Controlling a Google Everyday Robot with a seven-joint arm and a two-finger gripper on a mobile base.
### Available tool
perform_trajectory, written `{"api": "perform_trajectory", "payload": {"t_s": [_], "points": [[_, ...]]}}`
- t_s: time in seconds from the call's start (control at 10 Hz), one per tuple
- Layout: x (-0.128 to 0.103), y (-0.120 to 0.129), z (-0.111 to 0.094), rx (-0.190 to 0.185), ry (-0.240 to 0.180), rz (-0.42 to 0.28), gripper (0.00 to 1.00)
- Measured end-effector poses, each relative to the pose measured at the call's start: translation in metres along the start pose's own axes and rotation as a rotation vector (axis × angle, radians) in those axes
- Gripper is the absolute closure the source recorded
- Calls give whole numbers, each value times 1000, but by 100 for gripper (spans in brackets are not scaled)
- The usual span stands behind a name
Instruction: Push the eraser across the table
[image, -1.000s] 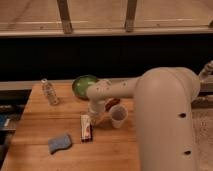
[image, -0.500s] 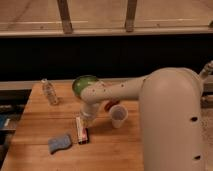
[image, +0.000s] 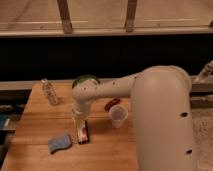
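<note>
Eraser (image: 83, 133) (by gripper (image: 79, 119)) on table (image: 40, 120).

We noted an arm (image: 155, 95) clad in smooth cream-white rounded shells. Its broad cylindrical upper segment (image: 162, 130) bore small dark screw recesses, and the slimmer forearm (image: 107, 90) was dotted likewise. The gripper (image: 78, 114), pale as the arm, sat at the forearm's tip, low over the table (image: 35, 125).
</note>
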Motion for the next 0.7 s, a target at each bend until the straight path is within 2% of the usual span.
{"api": "perform_trajectory", "payload": {"t_s": [0.5,0.7], "points": [[0,2,0,6,0,0,100],[-1,-6,-18,26,-35,21,100]]}}
